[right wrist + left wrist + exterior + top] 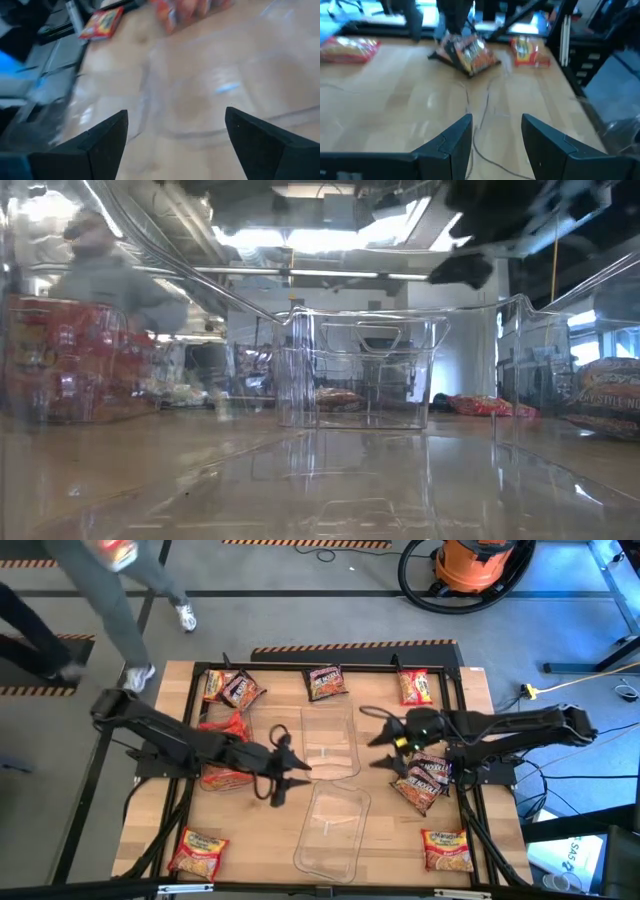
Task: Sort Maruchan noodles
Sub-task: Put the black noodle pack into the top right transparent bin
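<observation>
Flat crinkly ramen packets lie scattered on the wooden table around and in three clear bins. Far edge: a dark packet (326, 682) and a red-and-yellow packet (415, 687). Far-left corner: two overlapping packets (230, 689), tilted. Left of centre: orange-red packets (222, 726), partly hidden by the left arm. Right side: dark packets (425, 780), stacked askew. Near corners: one red-and-yellow packet (199, 851) at left, another (447, 848) at right.

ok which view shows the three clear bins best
The high view: two of the clear bins lie whole in the table's middle, one behind the other, with nothing inside. The low view looks through their walls, distorted. The right wrist view catches at least two bins blurred; the left wrist view shows only a clear edge.
</observation>
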`<act>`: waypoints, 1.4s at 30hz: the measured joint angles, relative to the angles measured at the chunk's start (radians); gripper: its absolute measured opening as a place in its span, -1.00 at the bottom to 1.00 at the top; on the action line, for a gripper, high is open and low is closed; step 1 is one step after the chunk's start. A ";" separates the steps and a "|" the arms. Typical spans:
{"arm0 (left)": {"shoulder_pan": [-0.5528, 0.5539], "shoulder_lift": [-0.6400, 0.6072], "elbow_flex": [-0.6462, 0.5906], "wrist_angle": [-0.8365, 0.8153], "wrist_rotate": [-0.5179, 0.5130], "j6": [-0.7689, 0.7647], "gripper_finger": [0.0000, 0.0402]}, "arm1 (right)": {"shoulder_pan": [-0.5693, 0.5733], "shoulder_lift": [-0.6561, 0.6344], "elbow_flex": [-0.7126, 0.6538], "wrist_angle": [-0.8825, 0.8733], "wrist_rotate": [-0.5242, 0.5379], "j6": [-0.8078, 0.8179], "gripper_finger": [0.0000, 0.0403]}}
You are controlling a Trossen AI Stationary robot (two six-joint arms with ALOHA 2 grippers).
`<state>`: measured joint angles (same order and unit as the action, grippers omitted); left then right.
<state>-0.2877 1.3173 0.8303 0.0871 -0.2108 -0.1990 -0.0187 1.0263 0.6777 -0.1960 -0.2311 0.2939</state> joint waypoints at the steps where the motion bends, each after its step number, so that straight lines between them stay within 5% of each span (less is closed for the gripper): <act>1: -0.004 0.027 0.000 0.011 0.000 -0.001 -0.19 | 0.025 -0.011 0.000 -0.018 -0.001 0.025 0.54; 8: -0.030 0.183 0.000 0.154 0.056 -0.024 -0.19 | 0.233 -0.034 0.000 -0.163 -0.009 0.292 0.53; 15: -0.060 0.205 0.001 0.172 0.041 -0.035 -0.19 | 0.391 -0.103 -0.001 -0.405 -0.013 0.606 0.53; 24: -0.090 0.205 0.001 0.176 0.037 -0.042 -0.19 | 0.438 -0.277 0.000 -0.935 0.256 0.935 0.53; 33: -0.089 0.204 0.001 0.174 0.031 -0.060 -0.19 | 0.438 -0.258 -0.052 -0.884 0.333 0.904 0.53; 42: -0.089 0.204 0.001 0.173 0.031 -0.060 -0.19 | 0.437 -0.189 -0.123 -0.761 0.287 0.903 0.53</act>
<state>-0.3763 1.5215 0.8312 0.2600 -0.1796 -0.2592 0.4183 0.8376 0.5545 -0.9567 0.0555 1.1972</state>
